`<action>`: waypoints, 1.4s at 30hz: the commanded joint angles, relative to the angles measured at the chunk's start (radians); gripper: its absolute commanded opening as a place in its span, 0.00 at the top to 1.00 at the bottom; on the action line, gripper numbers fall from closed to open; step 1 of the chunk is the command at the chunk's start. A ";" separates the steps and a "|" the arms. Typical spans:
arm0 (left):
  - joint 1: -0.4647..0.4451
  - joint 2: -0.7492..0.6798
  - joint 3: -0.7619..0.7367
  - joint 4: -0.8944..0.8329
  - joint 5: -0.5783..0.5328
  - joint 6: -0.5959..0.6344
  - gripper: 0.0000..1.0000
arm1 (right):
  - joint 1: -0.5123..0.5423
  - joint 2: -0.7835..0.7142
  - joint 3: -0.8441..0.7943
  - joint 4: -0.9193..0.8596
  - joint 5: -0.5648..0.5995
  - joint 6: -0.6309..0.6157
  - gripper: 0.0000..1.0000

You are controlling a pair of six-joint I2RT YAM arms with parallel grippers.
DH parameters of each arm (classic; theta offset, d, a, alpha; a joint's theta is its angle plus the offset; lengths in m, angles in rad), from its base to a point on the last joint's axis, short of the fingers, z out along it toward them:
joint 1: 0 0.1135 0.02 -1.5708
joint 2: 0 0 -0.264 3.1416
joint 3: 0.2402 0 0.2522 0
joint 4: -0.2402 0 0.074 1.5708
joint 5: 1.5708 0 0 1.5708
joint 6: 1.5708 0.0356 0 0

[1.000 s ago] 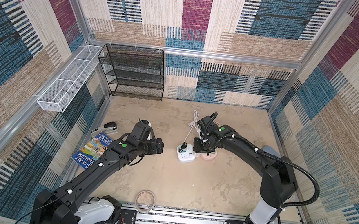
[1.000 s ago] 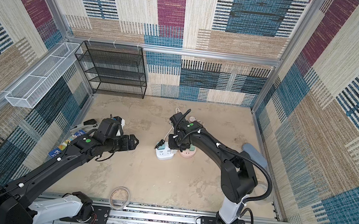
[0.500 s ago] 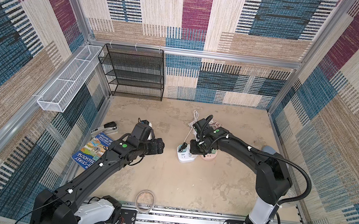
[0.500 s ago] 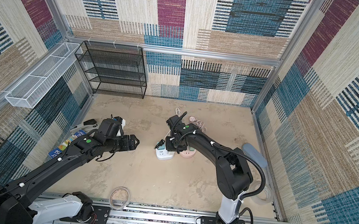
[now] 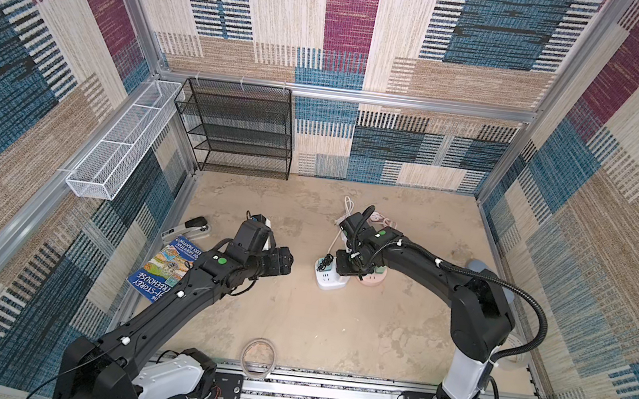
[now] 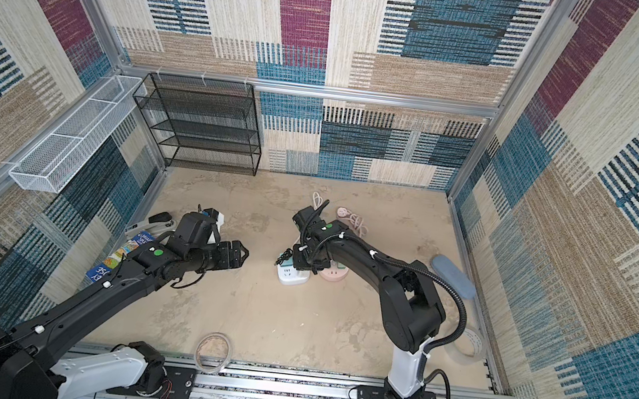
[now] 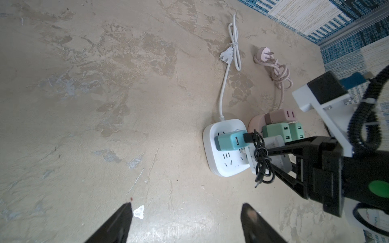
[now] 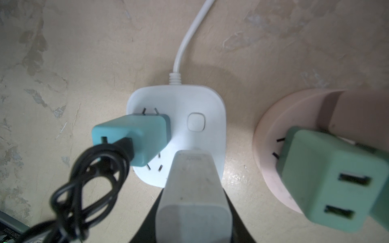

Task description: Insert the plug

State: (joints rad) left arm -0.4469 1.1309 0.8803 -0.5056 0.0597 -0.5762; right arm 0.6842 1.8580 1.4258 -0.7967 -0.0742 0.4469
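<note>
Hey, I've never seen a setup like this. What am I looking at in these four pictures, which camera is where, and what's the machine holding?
These are two black robot arms standing at the edge of a table. The two wide pictures come from one camera pair overhead. The two close ones come from a small camera on each arm's wrist.

On the table sit a white power strip with a teal charger plugged in, a pink round strip carrying green adapters, a book and a tape roll.

The right fingers are closed on a white plug, standing it on the white strip. Whether it is fully in, I cannot tell. The left fingers are open, holding nothing, above bare table.
</note>
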 commanded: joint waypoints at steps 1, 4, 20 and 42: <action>0.001 -0.005 -0.005 0.014 0.002 0.003 0.14 | 0.005 0.007 0.008 0.018 0.022 0.007 1.00; 0.001 -0.006 -0.006 0.016 0.002 0.001 0.14 | 0.008 0.010 0.009 0.016 0.027 0.004 1.00; 0.001 -0.007 -0.016 0.026 -0.004 -0.001 0.15 | 0.036 0.046 0.050 -0.053 0.089 -0.006 1.00; 0.010 0.413 0.153 0.291 0.008 0.031 0.14 | 0.034 0.072 0.091 -0.072 0.041 -0.033 1.00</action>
State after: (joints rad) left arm -0.4397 1.4963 0.9977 -0.2741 0.0338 -0.5728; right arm 0.7181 1.9282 1.5181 -0.8555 -0.0170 0.4206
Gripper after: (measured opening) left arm 0.868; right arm 0.347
